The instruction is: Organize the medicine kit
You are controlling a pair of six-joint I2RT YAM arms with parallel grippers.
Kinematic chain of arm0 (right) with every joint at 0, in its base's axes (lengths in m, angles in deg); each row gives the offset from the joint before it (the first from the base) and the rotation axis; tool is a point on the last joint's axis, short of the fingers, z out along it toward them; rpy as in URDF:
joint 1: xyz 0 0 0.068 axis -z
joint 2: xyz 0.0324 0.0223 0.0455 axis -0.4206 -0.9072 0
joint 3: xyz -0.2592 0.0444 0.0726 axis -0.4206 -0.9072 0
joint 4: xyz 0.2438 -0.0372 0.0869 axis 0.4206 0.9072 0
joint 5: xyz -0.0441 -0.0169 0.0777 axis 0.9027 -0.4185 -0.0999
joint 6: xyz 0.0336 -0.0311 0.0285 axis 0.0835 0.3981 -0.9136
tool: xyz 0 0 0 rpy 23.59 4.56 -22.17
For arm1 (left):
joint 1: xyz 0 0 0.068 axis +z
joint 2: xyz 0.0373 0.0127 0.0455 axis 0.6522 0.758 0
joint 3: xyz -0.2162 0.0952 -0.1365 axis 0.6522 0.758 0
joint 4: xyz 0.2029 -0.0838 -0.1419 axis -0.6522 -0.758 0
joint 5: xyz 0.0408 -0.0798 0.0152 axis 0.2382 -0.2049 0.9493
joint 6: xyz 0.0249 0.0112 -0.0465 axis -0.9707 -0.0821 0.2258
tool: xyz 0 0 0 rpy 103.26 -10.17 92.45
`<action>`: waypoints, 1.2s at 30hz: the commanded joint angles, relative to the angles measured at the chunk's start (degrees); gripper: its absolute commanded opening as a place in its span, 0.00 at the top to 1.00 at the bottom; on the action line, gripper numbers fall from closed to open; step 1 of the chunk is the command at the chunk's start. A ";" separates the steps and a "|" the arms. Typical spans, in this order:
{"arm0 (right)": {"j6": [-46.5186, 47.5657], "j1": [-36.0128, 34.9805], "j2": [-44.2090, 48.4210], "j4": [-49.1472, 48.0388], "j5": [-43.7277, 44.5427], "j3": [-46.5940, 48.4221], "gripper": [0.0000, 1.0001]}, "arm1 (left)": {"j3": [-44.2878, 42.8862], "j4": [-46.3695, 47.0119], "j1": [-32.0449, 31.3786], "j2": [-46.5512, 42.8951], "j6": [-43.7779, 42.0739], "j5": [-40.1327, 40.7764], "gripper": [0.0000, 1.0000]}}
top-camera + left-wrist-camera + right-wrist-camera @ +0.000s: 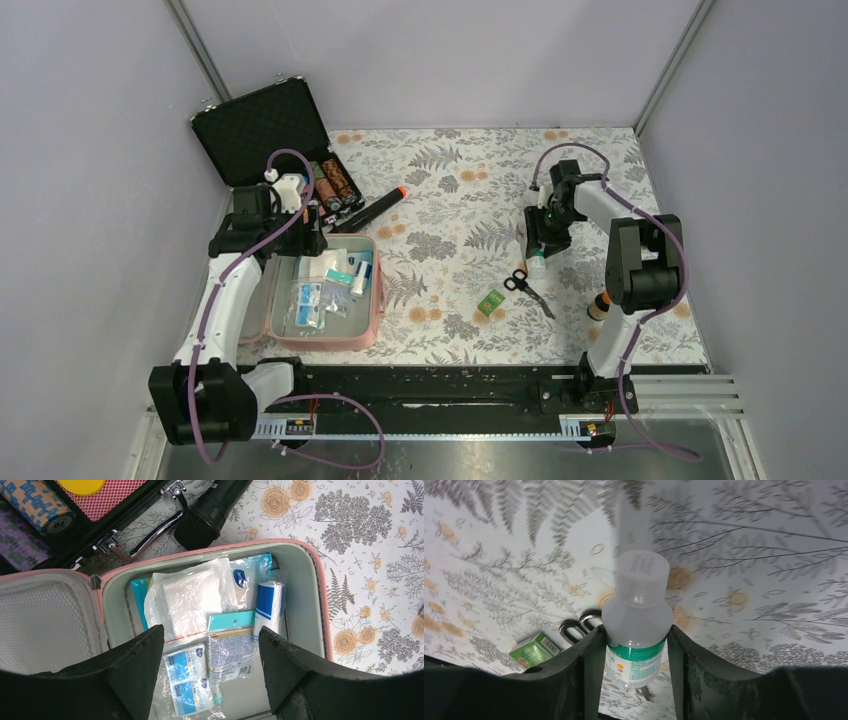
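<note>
The pink medicine kit (372, 300) lies open at the front left, its grey lid (45, 615) folded out to the left. Its tray (320, 595) holds several items: a gauze bag (195, 595), alcohol wipe sachets (187, 675), a carded packet (231, 645) and a blue-and-white roll (269, 605). My left gripper (300, 243) hovers open and empty over the tray (211, 632). My right gripper (541, 250) is shut on a clear bottle (636, 610) with a white cap and green label (537, 266), right of centre.
Black scissors (528, 290) and a small green box (491, 302) lie just in front of the right gripper. A black microphone (380, 208) lies behind the kit. An open black case with poker chips (290, 140) stands at the back left. A brown bottle (599, 306) stands by the right arm.
</note>
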 commanded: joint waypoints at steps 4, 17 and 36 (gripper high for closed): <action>5.34 -10.26 14.11 -1.78 -3.54 -0.41 0.68 | -1.77 1.56 1.32 -0.94 -0.79 -1.18 0.31; 11.61 -40.05 13.12 -0.44 -9.95 16.56 0.73 | -0.90 3.87 6.73 -1.63 -0.28 0.25 0.31; 19.91 -63.88 -27.87 7.12 -9.02 63.69 0.76 | -3.49 5.37 33.82 -5.59 6.78 -14.49 0.31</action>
